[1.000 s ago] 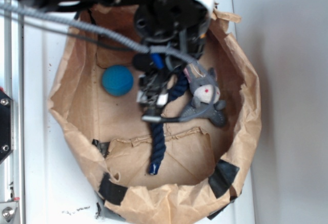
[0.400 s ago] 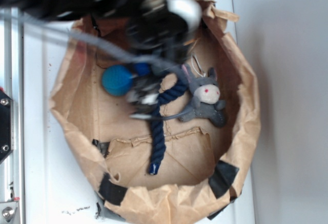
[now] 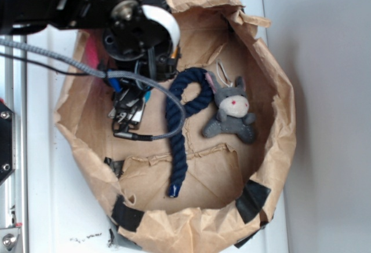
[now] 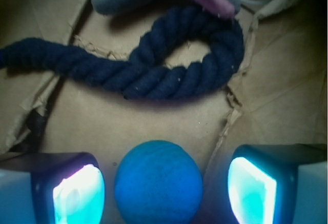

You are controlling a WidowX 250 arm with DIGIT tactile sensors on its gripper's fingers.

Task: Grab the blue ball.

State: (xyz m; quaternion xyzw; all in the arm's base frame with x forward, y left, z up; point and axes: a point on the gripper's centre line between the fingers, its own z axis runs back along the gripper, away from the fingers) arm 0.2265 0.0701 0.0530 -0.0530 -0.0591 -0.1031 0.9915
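The blue ball [image 4: 158,183] is a teal-blue round ball on the brown paper floor. In the wrist view it lies between my two glowing finger pads [image 4: 77,193], with a small gap on each side. My gripper [image 4: 164,190] is open around it and touches nothing. In the exterior view my gripper [image 3: 130,111] hangs over the left part of the paper bag [image 3: 278,143] and hides the ball.
A dark navy looped rope [image 3: 177,125] lies in the middle of the bag, just beyond the ball in the wrist view [image 4: 169,65]. A grey plush donkey [image 3: 232,111] lies to its right. The bag's crumpled walls rise close on the left.
My arm has moved left from over the rope and plush to over the ball. The ball, visible before in the exterior view, is now covered by the gripper.
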